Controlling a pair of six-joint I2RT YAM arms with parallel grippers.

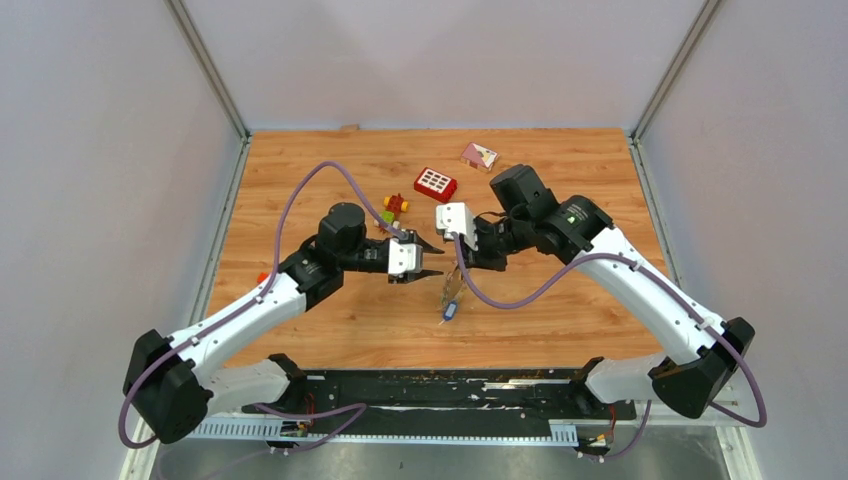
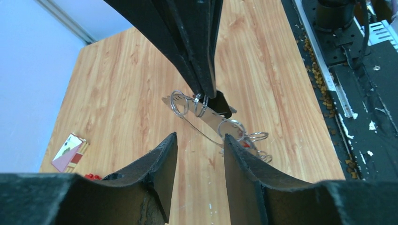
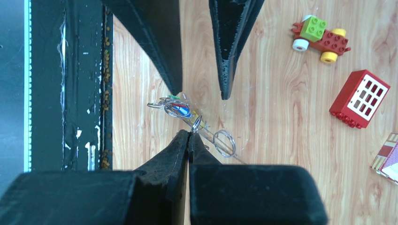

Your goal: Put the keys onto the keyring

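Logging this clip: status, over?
Left gripper open, tips near keys. Right gripper shut on keys; keyring wire beside them. Toy car, red brick well clear.

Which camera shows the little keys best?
The right wrist view: the keys are close up, coloured tags clear, by the right gripper pinching their rings. The left wrist view shows mostly bare metal loops. The top view shows only a tiny dangling bunch.
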